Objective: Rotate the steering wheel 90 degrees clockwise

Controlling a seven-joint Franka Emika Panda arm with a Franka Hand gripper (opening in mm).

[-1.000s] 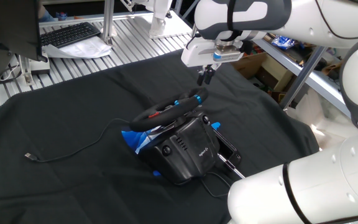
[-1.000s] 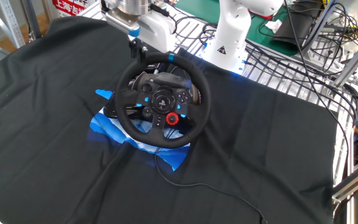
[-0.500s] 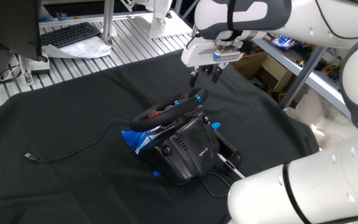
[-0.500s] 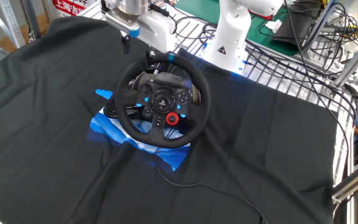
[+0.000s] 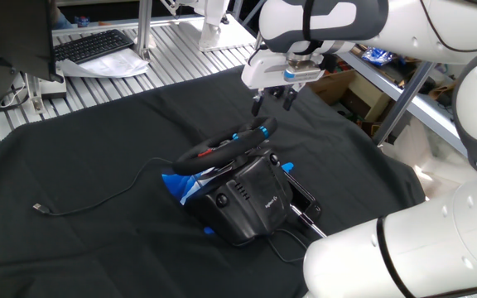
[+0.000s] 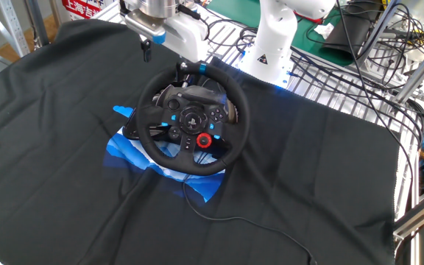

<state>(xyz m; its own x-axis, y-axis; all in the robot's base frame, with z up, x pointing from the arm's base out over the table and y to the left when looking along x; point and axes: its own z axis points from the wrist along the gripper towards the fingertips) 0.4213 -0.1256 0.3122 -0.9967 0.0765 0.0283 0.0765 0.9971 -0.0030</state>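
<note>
The black steering wheel [image 5: 222, 147] sits tilted on its base in the middle of the black cloth. Its face with red and blue hub buttons shows in the other fixed view [image 6: 192, 118]. The blue stripe [image 6: 203, 68] is at the top of the rim, slightly right of centre. My gripper [image 5: 272, 103] hangs just above the far top of the rim, open and empty, both fingers to the left of the stripe in the other fixed view, not touching the rim. In the other fixed view my gripper [image 6: 163, 59] is at the rim's upper left.
The boxy black base housing [image 5: 251, 199] carries the wheel, with blue plastic [image 6: 127, 151] under it. A thin cable [image 5: 98, 194] trails across the cloth to the left. A keyboard [image 5: 93, 45] and a white robot base [image 6: 271, 44] stand beyond the cloth.
One second ago the fingers were together above the rim; they have since spread apart. The wheel has not turned and the arm has hardly moved.
</note>
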